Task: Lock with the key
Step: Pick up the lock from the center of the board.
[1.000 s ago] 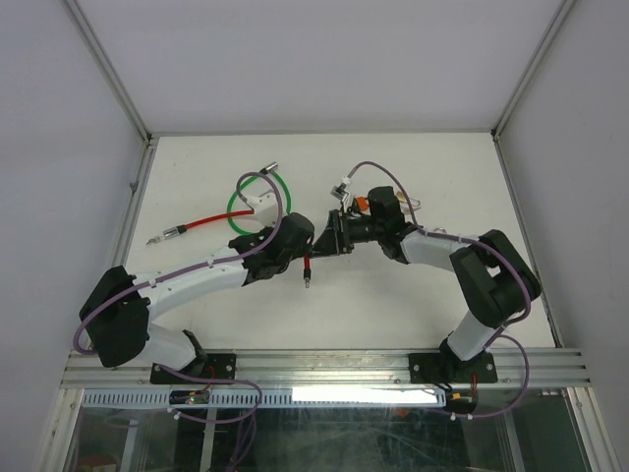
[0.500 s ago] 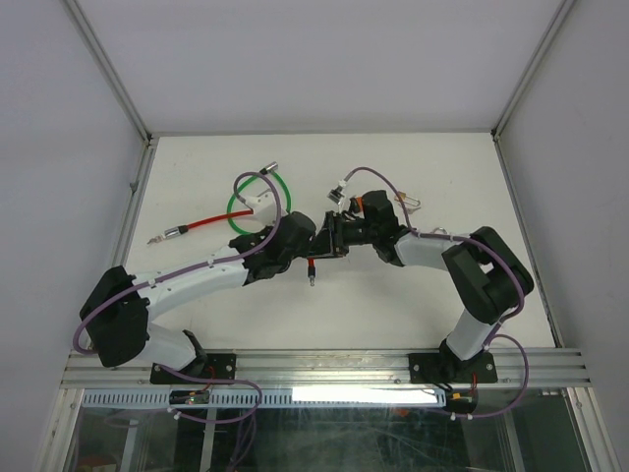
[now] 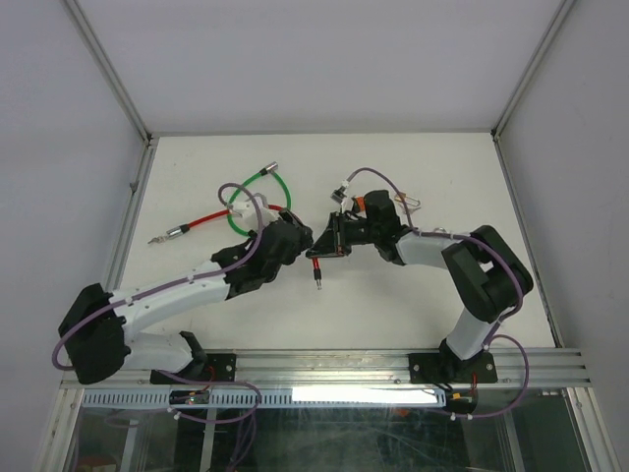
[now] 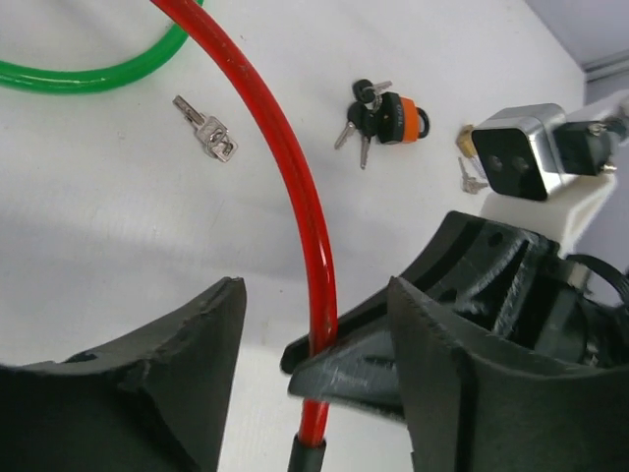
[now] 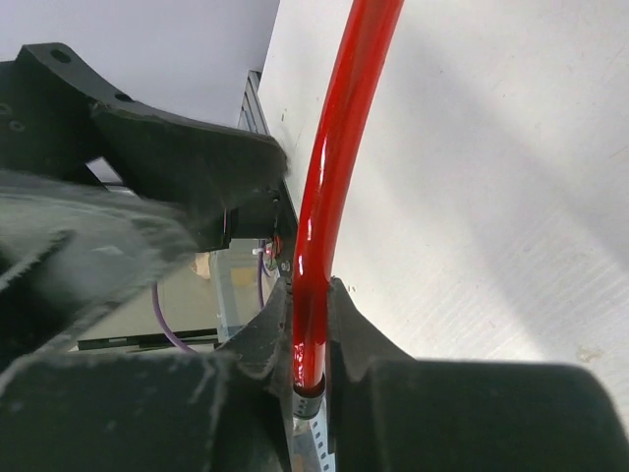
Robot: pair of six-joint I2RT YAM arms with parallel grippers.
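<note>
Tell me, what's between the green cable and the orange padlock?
Between the green cable and the orange padlock, the left wrist view shows small silver keys lying flat, and the red cable crossing the gap.

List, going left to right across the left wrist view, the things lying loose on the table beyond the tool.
green cable → silver keys → orange padlock → small silver key

Top view: red cable (image 3: pixel 201 222) mid-run hidden under left pincer (image 3: pixel 307 244). Left wrist: green cable (image 4: pixel 98 77) cut off at 11 o'clock. Right wrist: black shape (image 5: pixel 118 167) at 9 o'clock blurred, can't ID.
</note>
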